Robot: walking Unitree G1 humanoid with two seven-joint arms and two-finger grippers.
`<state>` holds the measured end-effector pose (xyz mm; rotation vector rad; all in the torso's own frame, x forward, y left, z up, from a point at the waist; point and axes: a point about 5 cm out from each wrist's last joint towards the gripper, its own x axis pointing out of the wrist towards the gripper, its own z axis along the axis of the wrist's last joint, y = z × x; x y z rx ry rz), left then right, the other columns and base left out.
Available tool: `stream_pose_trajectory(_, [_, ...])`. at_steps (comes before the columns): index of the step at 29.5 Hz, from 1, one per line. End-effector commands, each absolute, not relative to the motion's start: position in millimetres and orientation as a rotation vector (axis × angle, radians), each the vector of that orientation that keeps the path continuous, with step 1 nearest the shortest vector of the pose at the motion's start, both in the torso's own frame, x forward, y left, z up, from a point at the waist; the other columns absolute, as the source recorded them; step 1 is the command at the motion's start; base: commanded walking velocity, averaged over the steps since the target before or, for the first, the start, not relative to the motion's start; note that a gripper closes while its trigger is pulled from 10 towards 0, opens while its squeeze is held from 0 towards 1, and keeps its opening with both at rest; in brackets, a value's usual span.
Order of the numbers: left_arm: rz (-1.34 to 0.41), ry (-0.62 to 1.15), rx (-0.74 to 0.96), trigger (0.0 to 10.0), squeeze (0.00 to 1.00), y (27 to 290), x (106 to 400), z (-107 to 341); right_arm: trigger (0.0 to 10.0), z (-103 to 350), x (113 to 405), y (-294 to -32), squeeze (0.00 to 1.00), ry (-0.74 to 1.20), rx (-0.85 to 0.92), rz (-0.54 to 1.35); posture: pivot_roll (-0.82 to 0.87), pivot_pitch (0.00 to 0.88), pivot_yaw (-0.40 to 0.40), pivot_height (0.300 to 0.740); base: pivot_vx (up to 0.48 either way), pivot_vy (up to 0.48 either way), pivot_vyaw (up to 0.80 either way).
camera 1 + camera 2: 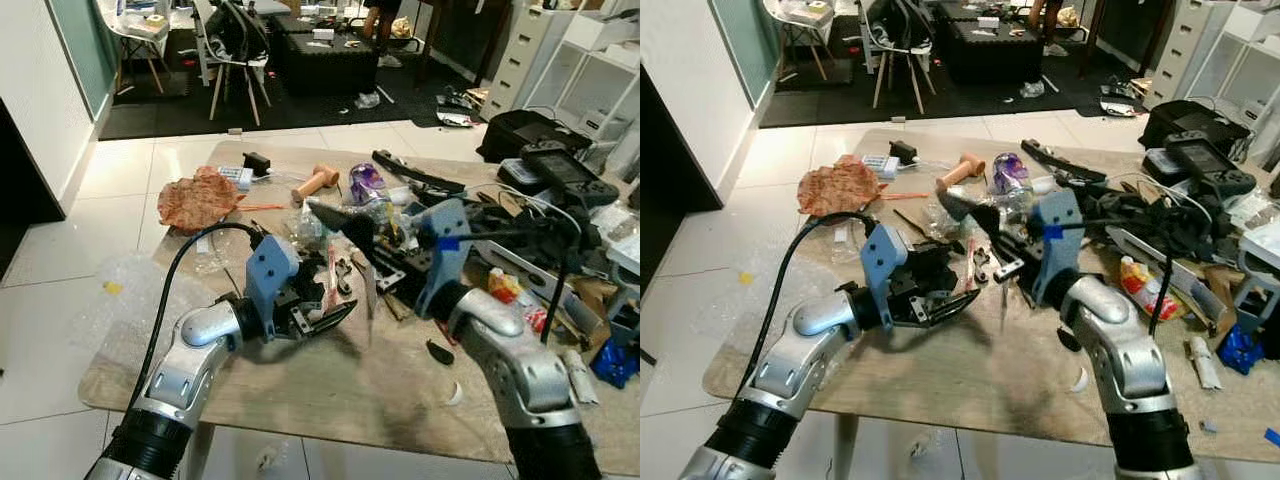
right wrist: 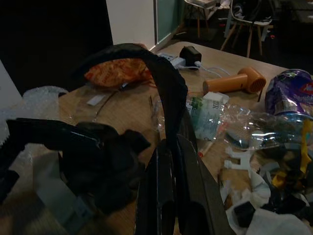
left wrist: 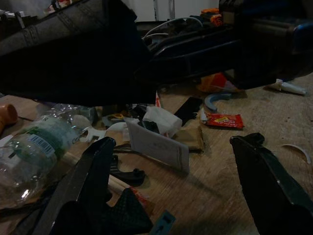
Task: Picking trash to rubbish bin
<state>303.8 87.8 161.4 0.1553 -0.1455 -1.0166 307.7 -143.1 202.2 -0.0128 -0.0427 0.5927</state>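
Cluttered table [image 1: 300, 390] — crushed bottle [image 2: 215, 115] lengthwise toward hammer [image 2: 230, 82]; left tool [image 1: 325, 315] wide open, right tool [image 1: 335, 222] closed on a black curved strip.

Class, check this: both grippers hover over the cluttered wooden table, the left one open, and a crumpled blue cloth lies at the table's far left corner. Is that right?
One detail is wrong: the crumpled cloth is orange-brown, not blue, as the left eye view shows. The rest holds: the left gripper is open and both it and the right gripper hover over the cluttered wooden table.
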Motion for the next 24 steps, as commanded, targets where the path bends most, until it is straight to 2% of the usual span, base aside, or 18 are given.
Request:
stream_pose_trajectory(1, [-1.019,-0.127,0.155,10.0,0.0,90,303,158,0.0,205,307,-143,0.0,-0.045,-0.003,0.588,-0.11,0.068,-0.014,0.74,0.0,0.0,0.0])
stream_pose_trajectory(6, [-1.018,-0.131,0.156,10.0,0.0,89,304,158,0.0,208,307,-145,0.0,-0.057,-0.013,0.57,-0.11,0.069,-0.014,0.74,0.0,0.0,0.0])
stream_pose_trajectory(10, [-0.987,-0.142,0.166,10.0,0.0,91,305,159,0.0,214,309,-151,0.0,-0.122,-0.032,0.482,-0.11,0.069,-0.015,0.74,0.0,0.0,0.0])
stream_pose_trajectory(14, [-0.812,-0.201,0.203,10.0,0.0,102,317,165,0.0,220,311,-164,0.0,-0.242,-0.048,0.283,-0.11,0.07,-0.016,0.74,0.0,0.0,0.0])
stream_pose_trajectory(15, [-0.812,-0.201,0.203,10.0,0.0,102,317,165,0.0,220,311,-164,0.0,-0.242,-0.048,0.283,-0.11,0.07,-0.016,0.74,0.0,0.0,0.0])
stream_pose_trajectory(16, [-0.711,-0.211,0.215,10.0,0.0,109,322,168,0.0,221,309,-165,0.0,-0.262,-0.056,0.259,-0.11,0.069,-0.017,0.74,0.0,0.0,0.0])
stream_pose_trajectory(19, [-0.684,-0.21,0.217,10.0,0.0,112,324,168,0.0,221,309,-165,0.0,-0.264,-0.058,0.26,-0.11,0.069,-0.017,0.74,0.0,0.0,0.0])
stream_pose_trajectory(20, [-0.629,-0.225,0.21,10.0,0.0,116,326,170,10.0,220,308,-164,0.0,-0.264,-0.101,0.25,-0.11,0.065,-0.018,0.74,0.0,0.0,0.0])
stream_pose_trajectory(24, [-0.494,-0.252,0.142,10.0,0.0,127,328,174,10.0,216,306,-159,0.0,-0.289,-0.203,0.223,-0.11,0.057,-0.022,0.74,0.0,0.0,0.0])
